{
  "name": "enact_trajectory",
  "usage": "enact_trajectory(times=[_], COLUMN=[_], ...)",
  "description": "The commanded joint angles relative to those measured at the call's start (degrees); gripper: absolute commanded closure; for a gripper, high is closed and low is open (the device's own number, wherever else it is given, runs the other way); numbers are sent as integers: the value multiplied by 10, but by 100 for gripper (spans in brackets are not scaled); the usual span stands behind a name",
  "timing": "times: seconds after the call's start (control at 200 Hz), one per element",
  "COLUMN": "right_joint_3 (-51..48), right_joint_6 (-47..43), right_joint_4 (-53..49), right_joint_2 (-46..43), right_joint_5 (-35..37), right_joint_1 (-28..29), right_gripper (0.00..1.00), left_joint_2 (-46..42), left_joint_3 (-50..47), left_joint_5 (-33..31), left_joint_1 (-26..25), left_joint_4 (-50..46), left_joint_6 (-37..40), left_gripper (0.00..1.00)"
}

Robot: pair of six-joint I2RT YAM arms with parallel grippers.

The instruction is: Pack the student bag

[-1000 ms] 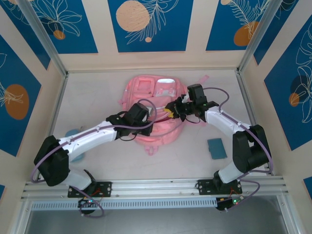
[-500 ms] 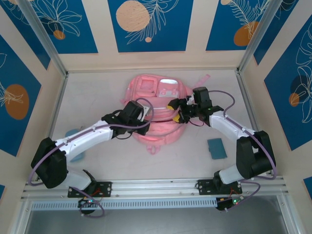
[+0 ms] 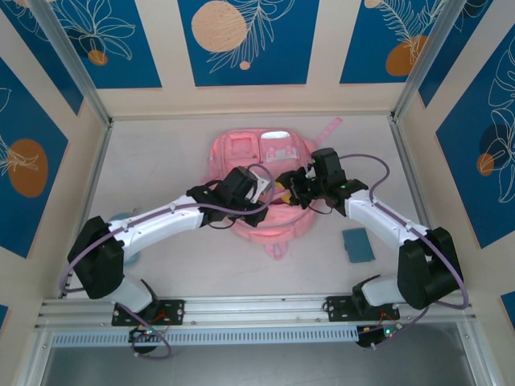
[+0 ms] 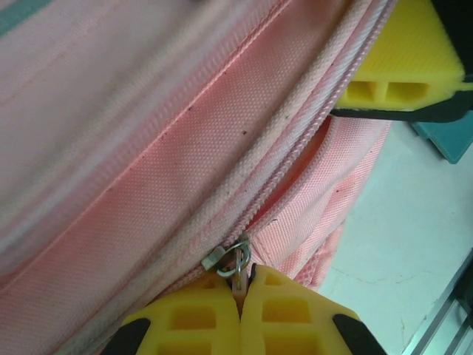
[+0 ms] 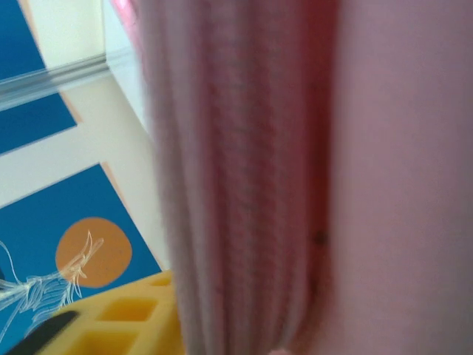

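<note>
Overhead, student bag (image 3: 241, 149): flat on the middle of the worktop (image 3: 161, 153), pocket side up, one pink strap (image 3: 328, 129) trailing toward the far right.
left tool (image 3: 265, 195): down on the bag's near half, jaws tucked beneath the wrist from this height.
right tool (image 3: 283, 189): just beside the left tool, also on the bag, a speck of yellow showing; jaw gap impossible to tell from above.
teal pad (image 3: 358, 244): on the worktop right of the bag, apart from it, near the right arm.
pale blue item (image 3: 121, 219): at the left, partly covered by the left arm; too hidden to identify.

Next, left wrist, student bag (image 4: 148, 133): pink weave close up, crossing from lower left to upper right.
zipper (image 4: 295, 148): white teeth on the same diagonal, parted from the slider up toward the top right.
zipper pull (image 4: 238, 268): small metal ring and tab at the bottom centre.
left tool (image 4: 240, 285): fully closed, yellow pads pressed together, nipping the zipper pull.
right tool's finger (image 4: 399, 52): yellow, top right, touching the bag's zipper edge.

Lastly, right wrist, student bag (image 5: 369, 185): blurred pink folds right against the lens.
right tool's finger (image 5: 111, 318): yellow, lower left, just beside the fabric; cannot tell how wide the right tool stands, nor whether any cloth is gripped.
wall panel (image 5: 66, 244): blue with an orange disc, behind.
</note>
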Motion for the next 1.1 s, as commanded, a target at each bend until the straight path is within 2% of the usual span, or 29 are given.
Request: enact_trajectory(times=[0.0,0.225,0.535,0.73,1.095], right_joint_3=[6,10,15,23,37], right_joint_6=[-23,-66,-97,-119,-151], right_joint_4=[-54,-78,-77,-91,-108], right_joint_2=[-29,-62,-63,-60,-32], right_joint_5=[39,31,-18,-34,-72], right_joint_1=[-1,-50,-86,-92,-92], right_gripper=[71,75,78,80,83], left_joint_2=[-11,-54,-99,-69,37], left_joint_3=[24,-31,-61,-44,57], left_joint_5=[-20,-39,-72,-82,-4], left_joint_1=[-3,45,113,166,267], left_joint_4=[-21,-90,-89,-102,-91], left_joint_6=[39,85,165,238,297], left_gripper=[100,100,100,100,100])
